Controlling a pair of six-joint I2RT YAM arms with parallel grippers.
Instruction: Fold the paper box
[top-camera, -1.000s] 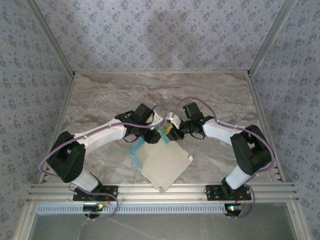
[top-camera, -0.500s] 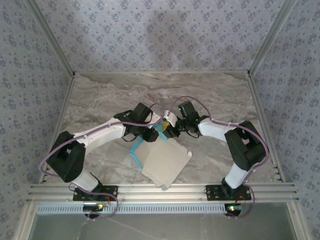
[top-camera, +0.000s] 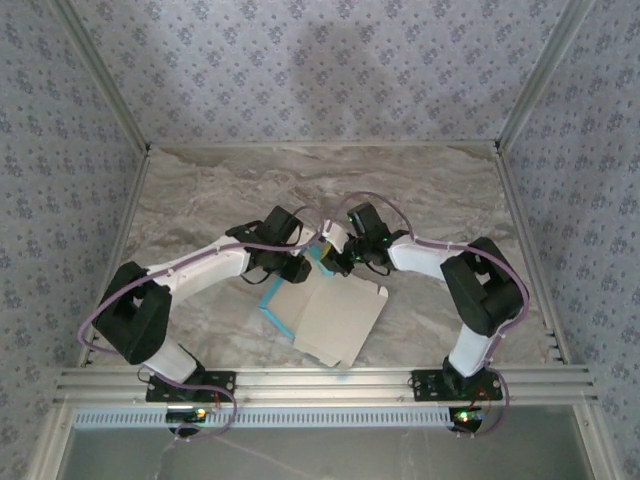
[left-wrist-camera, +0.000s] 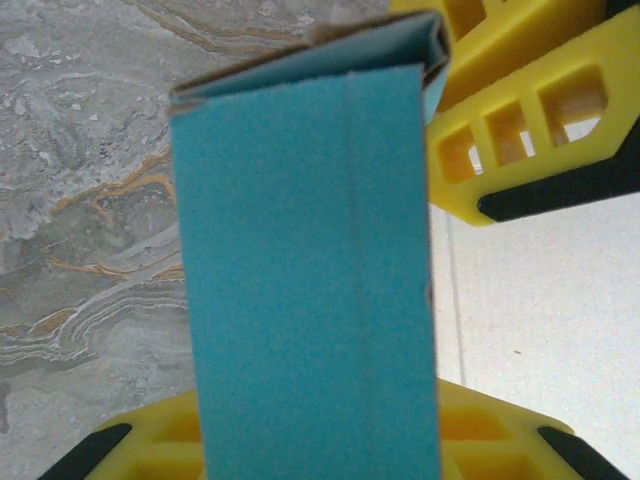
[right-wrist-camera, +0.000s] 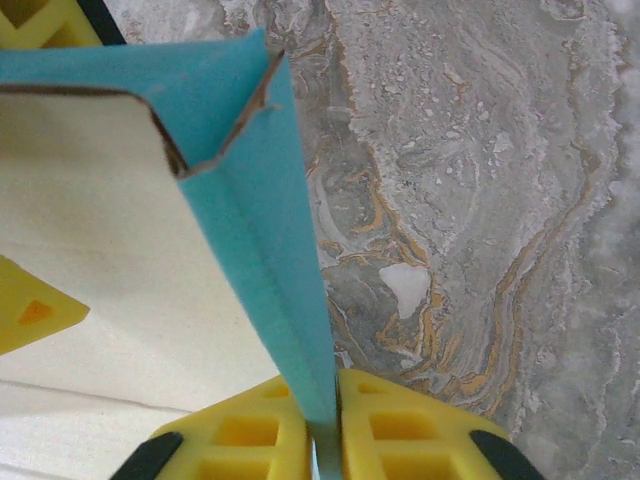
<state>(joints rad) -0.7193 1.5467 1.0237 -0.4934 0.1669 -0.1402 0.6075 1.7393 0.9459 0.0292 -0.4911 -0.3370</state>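
**Paper box (top-camera: 335, 315) held at the middle of the marble table (top-camera: 200, 190), where both arms meet.**

A folded blue edge of the box is clamped tight between the yellow fingers of the right gripper (right-wrist-camera: 335, 425). The left gripper (top-camera: 303, 262) is set against the adjoining raised blue side. Its fingers are partly apart at the card. The beige panel is spread toward the near edge.

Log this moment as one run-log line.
paper box: beige face up on table, blue flap raised | right claw: shut on flap edge | left claw: at adjoining blue side, partly open, grip unclear | fold: unfinished
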